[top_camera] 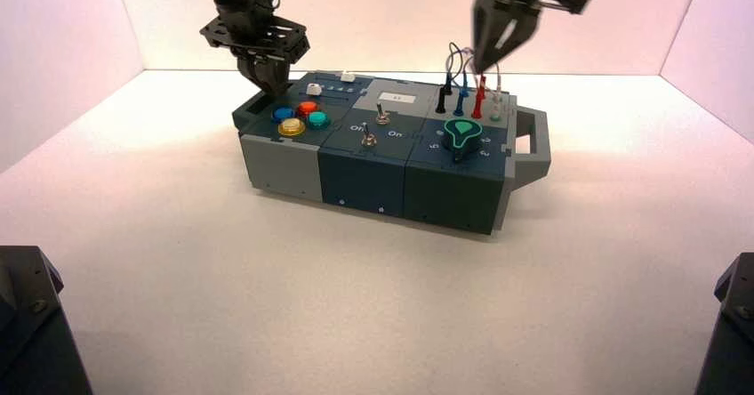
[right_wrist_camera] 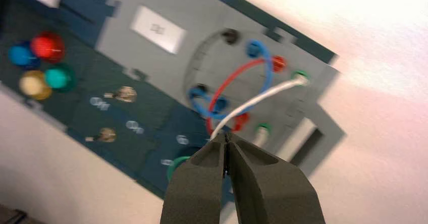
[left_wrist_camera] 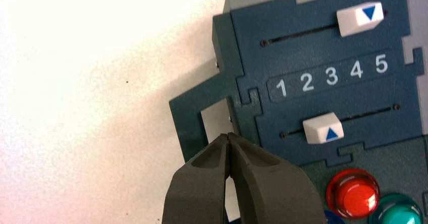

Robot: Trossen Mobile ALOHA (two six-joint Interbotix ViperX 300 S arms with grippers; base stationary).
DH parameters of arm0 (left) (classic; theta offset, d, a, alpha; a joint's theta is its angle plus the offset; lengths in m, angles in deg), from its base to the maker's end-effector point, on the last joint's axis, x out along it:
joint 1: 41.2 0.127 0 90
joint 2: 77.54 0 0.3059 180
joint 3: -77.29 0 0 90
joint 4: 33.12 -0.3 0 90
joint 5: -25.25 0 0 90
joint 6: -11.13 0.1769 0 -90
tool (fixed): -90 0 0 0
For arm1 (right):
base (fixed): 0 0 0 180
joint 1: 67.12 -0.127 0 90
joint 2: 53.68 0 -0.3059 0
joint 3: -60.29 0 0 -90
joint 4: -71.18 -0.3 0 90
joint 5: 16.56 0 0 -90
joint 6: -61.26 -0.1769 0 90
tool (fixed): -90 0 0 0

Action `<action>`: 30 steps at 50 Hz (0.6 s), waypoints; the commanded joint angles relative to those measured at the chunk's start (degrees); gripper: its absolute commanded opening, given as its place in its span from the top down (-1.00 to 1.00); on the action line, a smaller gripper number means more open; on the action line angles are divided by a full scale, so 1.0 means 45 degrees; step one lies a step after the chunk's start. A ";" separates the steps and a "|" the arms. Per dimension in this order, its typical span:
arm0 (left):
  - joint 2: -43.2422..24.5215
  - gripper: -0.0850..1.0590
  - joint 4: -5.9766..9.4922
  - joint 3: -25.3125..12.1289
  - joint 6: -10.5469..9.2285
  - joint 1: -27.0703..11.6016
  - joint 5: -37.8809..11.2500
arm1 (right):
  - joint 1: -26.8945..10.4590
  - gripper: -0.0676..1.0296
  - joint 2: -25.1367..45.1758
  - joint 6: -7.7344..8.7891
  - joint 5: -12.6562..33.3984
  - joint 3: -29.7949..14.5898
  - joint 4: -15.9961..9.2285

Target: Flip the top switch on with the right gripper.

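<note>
Task barely begun: tiny silver metal top toggle switch (top_camera: 381, 115) at centre of the high view, untouched on the dark-blue panel. Black two-fingered right tool (top_camera: 492, 60) clenched, empty, hovering upper right over the wires, close to them. Black left tool (top_camera: 269, 79) clenched, parked upper left.

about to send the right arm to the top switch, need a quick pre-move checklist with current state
1. Right hand shut, tip ready to push: ok.
2. Right hand lined up over the top switch: not ok, it hangs above the wires.
3. Path clear of the wires: not ok, it must move away from them first.
4. Left hand out of the way: ok, shut over the box's left end.
5. Top switch's present position: cannot tell.
</note>
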 commanded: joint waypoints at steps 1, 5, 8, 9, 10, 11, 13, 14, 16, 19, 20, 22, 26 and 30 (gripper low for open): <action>-0.0078 0.91 -0.0020 -0.0156 0.0078 -0.0059 0.0059 | -0.0801 0.92 0.0098 -0.0156 0.0078 -0.0625 -0.0332; -0.0156 0.91 -0.0020 -0.0156 0.0098 -0.0059 0.0059 | -0.1250 0.92 0.0332 -0.0293 0.0156 -0.0801 -0.0391; -0.0195 0.91 -0.0020 -0.0156 0.0137 -0.0059 0.0059 | -0.1582 0.92 0.0449 -0.0527 0.0195 -0.0938 -0.0391; -0.0215 0.91 0.0000 -0.0156 0.0137 -0.0059 0.0059 | -0.1699 0.92 0.0469 -0.0586 0.0215 -0.0977 -0.0391; -0.0234 0.91 0.0000 -0.0156 0.0137 -0.0059 0.0078 | -0.1797 0.92 0.0469 -0.0625 0.0234 -0.0996 -0.0391; -0.0254 0.91 0.0000 -0.0156 0.0137 -0.0059 0.0059 | -0.1895 0.92 0.0508 -0.0664 0.0254 -0.1035 -0.0391; -0.0293 0.91 0.0020 -0.0176 0.0137 -0.0059 0.0078 | -0.2012 0.92 0.0527 -0.0723 0.0273 -0.1074 -0.0391; -0.0293 0.91 0.0020 -0.0156 0.0137 -0.0059 0.0078 | -0.2070 0.92 0.0527 -0.0762 0.0293 -0.1113 -0.0391; -0.0332 0.91 0.0020 -0.0176 0.0137 -0.0059 0.0078 | -0.2168 0.92 0.0527 -0.0801 0.0332 -0.1133 -0.0391; -0.0371 0.91 0.0020 -0.0176 0.0137 -0.0059 0.0117 | -0.2285 0.92 0.0527 -0.0879 0.0332 -0.1172 -0.0391; -0.0410 0.91 0.0039 -0.0176 0.0137 -0.0059 0.0117 | -0.2285 0.92 0.0508 -0.0879 0.0332 -0.1172 -0.0410; -0.0449 0.91 0.0039 -0.0176 0.0137 -0.0078 0.0137 | -0.2383 0.92 0.0527 -0.0898 0.0332 -0.1191 -0.0430; -0.0508 0.91 0.0039 -0.0156 0.0137 -0.0078 0.0156 | -0.2578 0.92 0.0605 -0.0977 0.0293 -0.1211 -0.0449; -0.0605 0.91 0.0039 -0.0176 0.0137 -0.0098 0.0176 | -0.2910 0.92 0.0801 -0.1055 0.0234 -0.1387 -0.0508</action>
